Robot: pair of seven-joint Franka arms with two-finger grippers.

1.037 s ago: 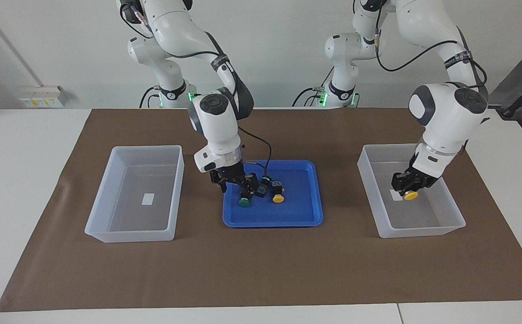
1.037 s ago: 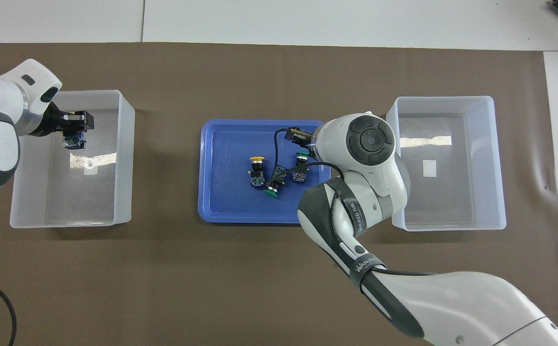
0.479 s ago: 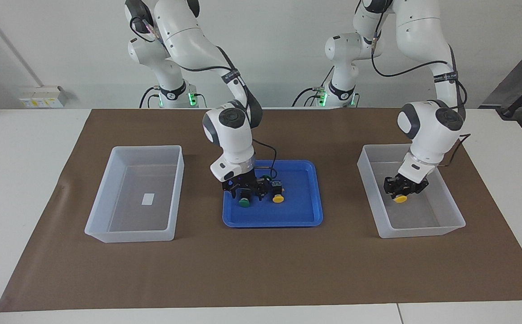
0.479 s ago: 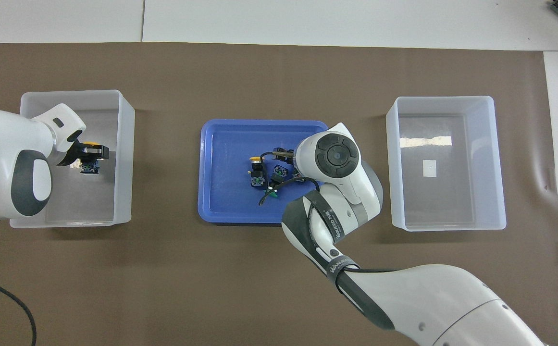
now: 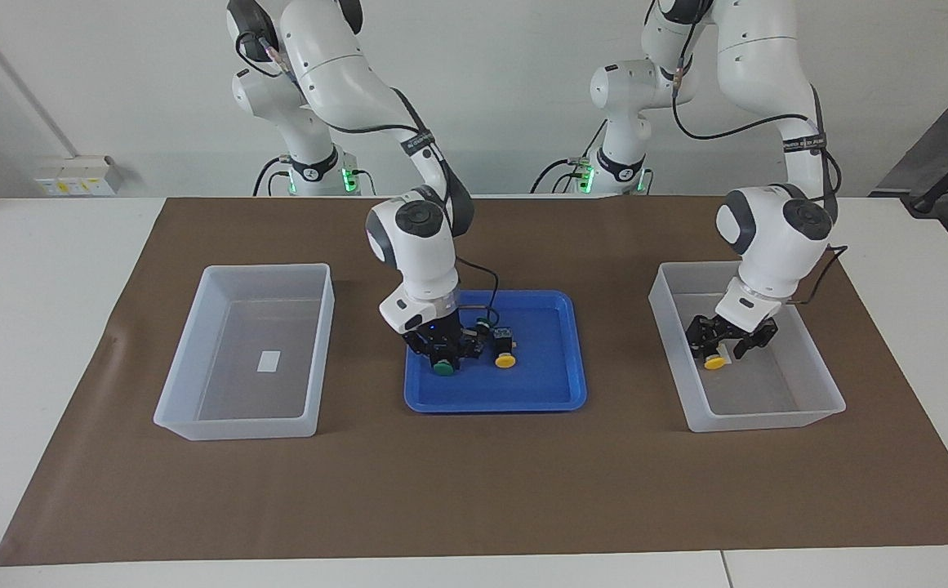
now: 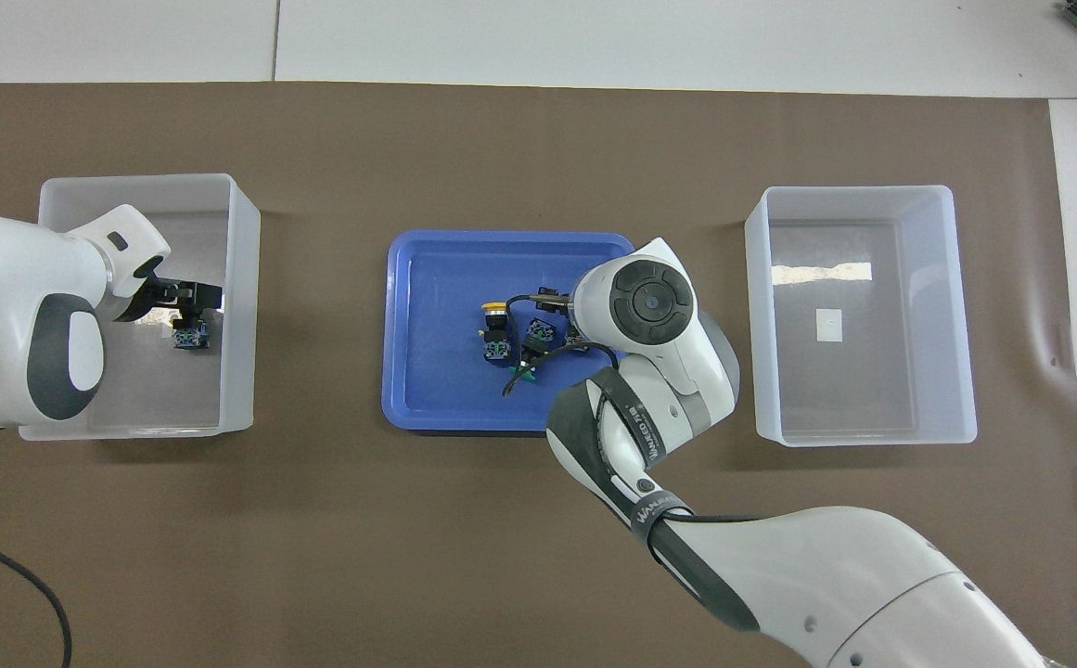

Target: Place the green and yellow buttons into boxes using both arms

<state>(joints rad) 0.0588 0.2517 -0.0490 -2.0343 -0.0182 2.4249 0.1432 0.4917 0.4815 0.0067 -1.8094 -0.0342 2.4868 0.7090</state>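
Left gripper (image 5: 728,346) down inside the box (image 5: 816,408) at the left arm's end, fingers spread; yellow button (image 5: 714,362) lies between them. Right gripper (image 5: 442,353) low in the blue tray (image 5: 555,400), fingers closing on a green button (image 5: 442,367); second yellow button (image 5: 505,359) just beside it.

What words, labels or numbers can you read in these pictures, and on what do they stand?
"WANFED": on the black band round the right arm, as it seems; the letters are small.
A second band on that arm carries print too small to read.
White stickers in the box at the right arm's end and at the left arm's end: no print can be made out.
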